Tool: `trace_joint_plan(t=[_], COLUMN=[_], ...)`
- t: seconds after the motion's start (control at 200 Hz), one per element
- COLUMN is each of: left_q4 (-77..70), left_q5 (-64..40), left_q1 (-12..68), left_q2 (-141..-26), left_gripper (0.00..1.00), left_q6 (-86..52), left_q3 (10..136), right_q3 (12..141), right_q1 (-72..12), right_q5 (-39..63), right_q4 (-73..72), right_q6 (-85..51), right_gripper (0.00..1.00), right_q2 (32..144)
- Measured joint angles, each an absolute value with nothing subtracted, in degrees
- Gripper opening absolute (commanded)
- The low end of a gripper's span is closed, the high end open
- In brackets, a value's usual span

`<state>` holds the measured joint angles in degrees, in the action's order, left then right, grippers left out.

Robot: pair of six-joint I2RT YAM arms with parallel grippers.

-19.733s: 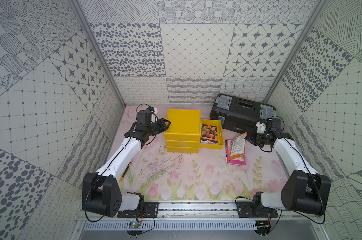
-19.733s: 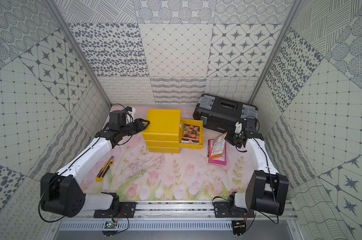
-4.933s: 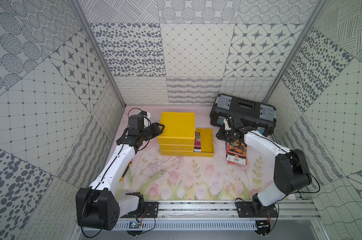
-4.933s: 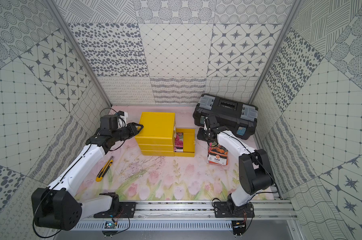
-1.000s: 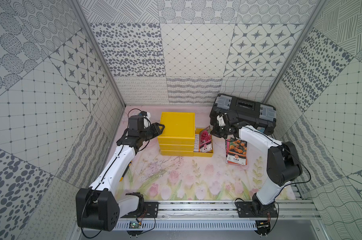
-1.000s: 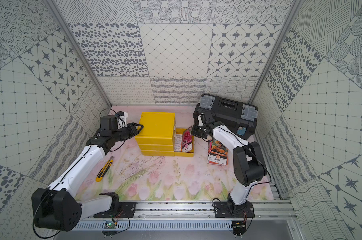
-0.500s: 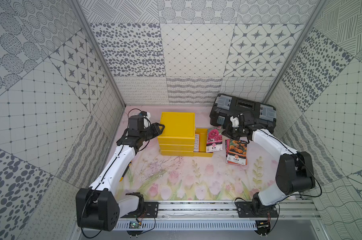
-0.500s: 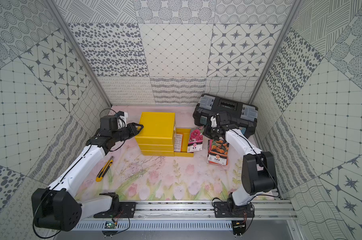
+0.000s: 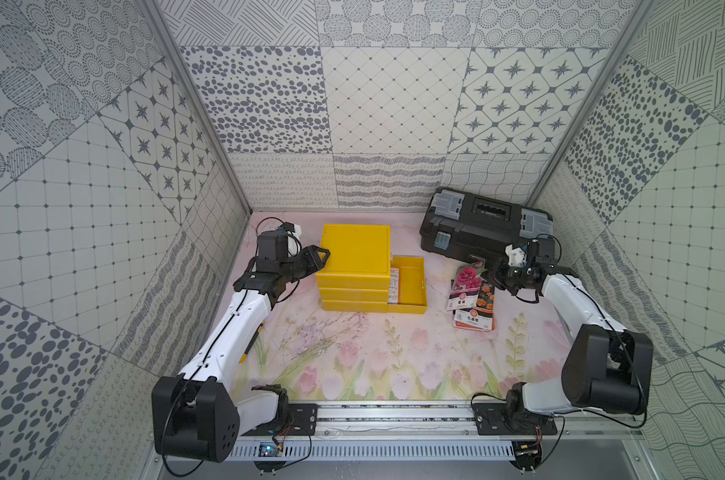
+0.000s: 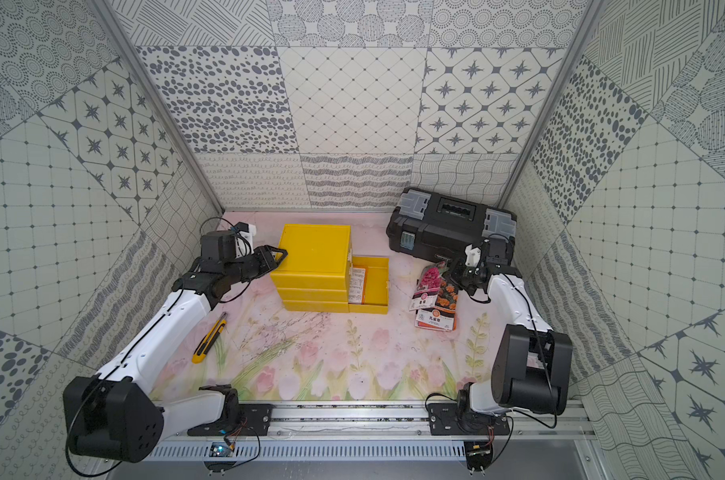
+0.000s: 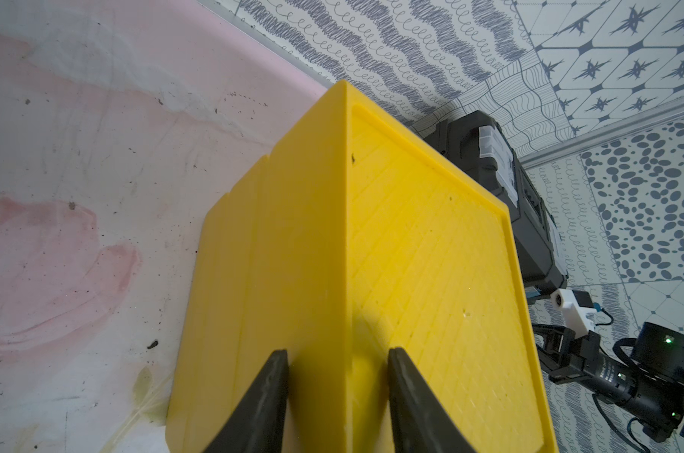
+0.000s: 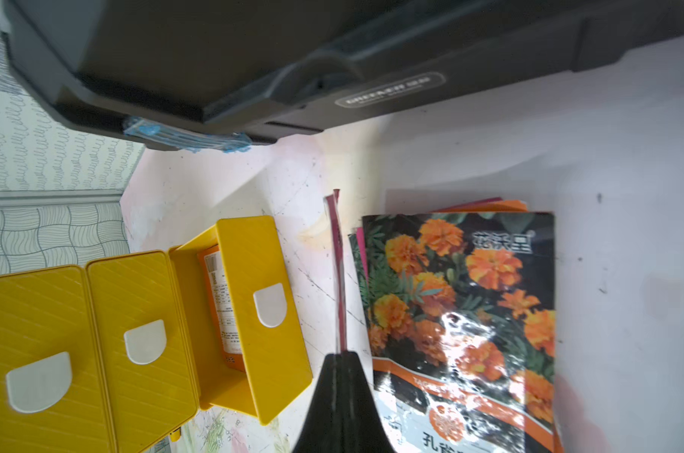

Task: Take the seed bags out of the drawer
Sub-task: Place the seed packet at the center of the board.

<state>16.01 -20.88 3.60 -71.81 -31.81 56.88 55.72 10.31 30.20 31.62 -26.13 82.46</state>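
The yellow cabinet's bottom drawer [image 9: 422, 286] [image 10: 386, 284] stands pulled out; one orange seed bag [image 9: 394, 284] [image 12: 221, 306] with a white label lies flat inside it. My right gripper [image 9: 494, 276] [image 12: 342, 355] is shut on a magenta seed bag [image 9: 464, 282] [image 12: 338, 274], held on edge just above the pile of bags on the mat. The marigold bag [image 9: 479, 303] [image 12: 462, 298] tops that pile. My left gripper [image 9: 317, 255] [image 11: 336, 355] straddles the upper left edge of the cabinet [image 11: 411, 255], one finger on its side, one on its top.
A black toolbox [image 9: 481, 228] [image 12: 293, 59] lies at the back right, close behind the pile and my right wrist. A yellow utility knife [image 10: 209, 334] lies on the floral mat beside my left arm. Patterned walls enclose three sides.
My right gripper has carried the magenta bag from the drawer rightwards to above the pile. The left arm has not moved.
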Motion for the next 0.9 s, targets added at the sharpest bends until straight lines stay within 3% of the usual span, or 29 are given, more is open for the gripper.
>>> trace_joint_plan(t=[0.24, 0.36, 0.52, 0.72, 0.901], left_q4=[16.01, 15.99, 15.99, 15.68, 15.42], left_q5=[-20.91, -20.93, -20.97, -21.06, -21.23], left_q1=[3.6, 3.6, 3.57, 3.55, 3.53], left_q2=[-71.81, -71.81, -71.81, -71.75, -71.75], left_gripper=[0.43, 0.43, 0.43, 0.43, 0.43], left_q6=[-31.81, -31.81, -31.81, -31.86, -31.9], left_q3=[56.9, 56.9, 56.88, 56.66, 56.51], right_q3=[55.05, 55.07, 55.07, 55.05, 55.51], right_q1=[11.25, 11.29, 11.27, 8.78, -1.17], right_q5=[25.26, 21.21, 16.14, 13.1, 13.67], right_q4=[33.76, 34.61, 35.68, 35.88, 33.54], right_q6=[-23.68, -23.24, -22.63, -23.14, -25.61], right_gripper=[0.0, 0.17, 0.31, 0.37, 0.4], right_q2=[82.89, 82.89, 82.81, 79.0, 76.12])
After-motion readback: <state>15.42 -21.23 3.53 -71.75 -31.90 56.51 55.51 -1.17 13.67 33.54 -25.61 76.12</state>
